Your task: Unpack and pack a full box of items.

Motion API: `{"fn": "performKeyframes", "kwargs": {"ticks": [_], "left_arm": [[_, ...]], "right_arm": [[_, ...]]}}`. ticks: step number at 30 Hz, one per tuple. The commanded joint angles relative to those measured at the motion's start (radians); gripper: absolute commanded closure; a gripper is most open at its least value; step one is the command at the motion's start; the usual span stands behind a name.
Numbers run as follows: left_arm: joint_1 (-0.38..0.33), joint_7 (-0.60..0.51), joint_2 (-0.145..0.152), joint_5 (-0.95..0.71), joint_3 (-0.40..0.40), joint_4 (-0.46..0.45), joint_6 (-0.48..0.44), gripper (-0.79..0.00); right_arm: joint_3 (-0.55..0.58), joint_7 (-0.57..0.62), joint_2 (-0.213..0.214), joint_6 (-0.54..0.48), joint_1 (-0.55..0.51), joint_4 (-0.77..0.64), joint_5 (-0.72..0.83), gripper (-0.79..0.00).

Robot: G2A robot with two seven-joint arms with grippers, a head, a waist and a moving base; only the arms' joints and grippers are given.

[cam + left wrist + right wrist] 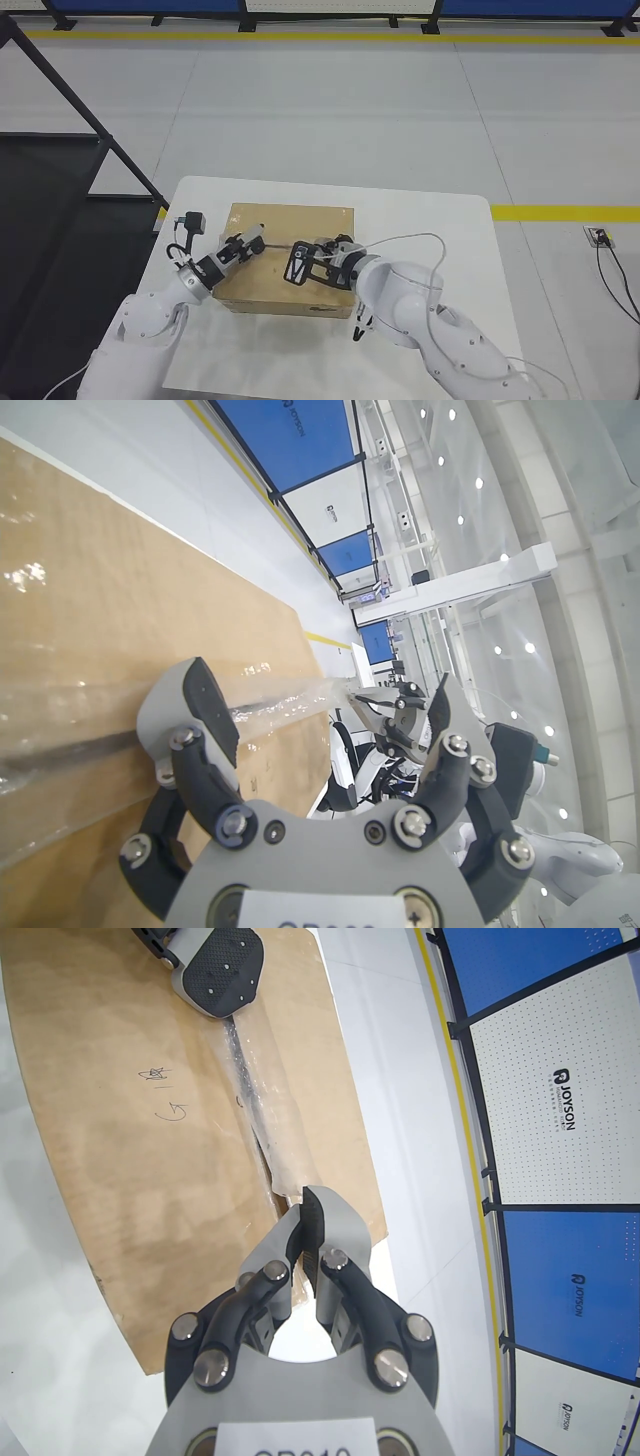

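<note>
Between the two pincers lies the task's thing: a flat brown cardboard box (300, 222), closed, flaps down, on a white square table (440, 220). Along its top seam runs a strip of clear packing tape (250, 1098), and that strip is what matters right now.

From where I stand, the right pincer (306, 1223) is clenched on the loose end of the tape, right at the box's edge nearest that arm. From the tips, the strip runs straight ahead along the seam, lifted and crinkled for the first stretch, then flat on the cardboard farther off. Its long axis points from this pincer directly at the other one.

At the far end of that line sits the left pincer (325, 710), spread wide and gripping nothing. One of its black pads (210, 710) rests on the box top, on or just beside the seam; I cannot tell whether it presses down. Its other finger hangs clear of the cardboard. Seen from behind that pincer, the tape stretches away from the pad to the right arm's closed tips beyond the box edge.

I judge the unpacking to be at its very start: the seal is only partly lifted and nothing is out of the box. The right arm is plainly the nearer one to the free end, so the peel looks like its job, drawn back along the seam towards the left pincer. That resting pad stands in the strip's path and may need to shift aside, or the tape could tear short.
</note>
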Motion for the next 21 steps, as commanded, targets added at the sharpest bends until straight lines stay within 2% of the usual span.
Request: {"fn": "performKeyframes", "kwargs": {"ticks": [1,3,6,7,17,19,21], "left_arm": [[-0.005,0.004,-0.001,-0.004,0.005,0.008,0.006,-0.785],[-0.009,0.008,-0.002,-0.004,0.01,0.016,0.008,-0.785],[-0.015,0.013,-0.004,-0.01,0.017,0.028,0.013,-0.785],[-0.017,0.014,-0.005,-0.012,0.019,0.031,0.015,-0.785],[-0.023,0.011,-0.006,-0.026,0.024,0.038,0.016,-0.785],[-0.021,0.011,-0.006,-0.028,0.024,0.036,0.016,-0.785],[-0.019,0.011,-0.006,-0.03,0.024,0.033,0.014,-0.785]], "right_arm": [[-0.002,0.002,-0.003,-0.001,0.004,0.006,0.002,0.0],[-0.003,0.004,-0.006,-0.004,0.007,0.013,0.002,-0.009],[-0.003,0.012,-0.01,-0.009,0.012,0.024,0.006,-0.256],[-0.003,0.013,-0.011,-0.01,0.013,0.027,0.008,-0.292],[0.032,0.025,-0.012,0.002,-0.02,0.003,-0.004,-0.388],[0.047,0.038,-0.01,0.021,-0.038,-0.022,-0.014,-0.446],[0.067,0.034,-0.006,0.038,-0.062,-0.055,-0.024,-0.443]]}}
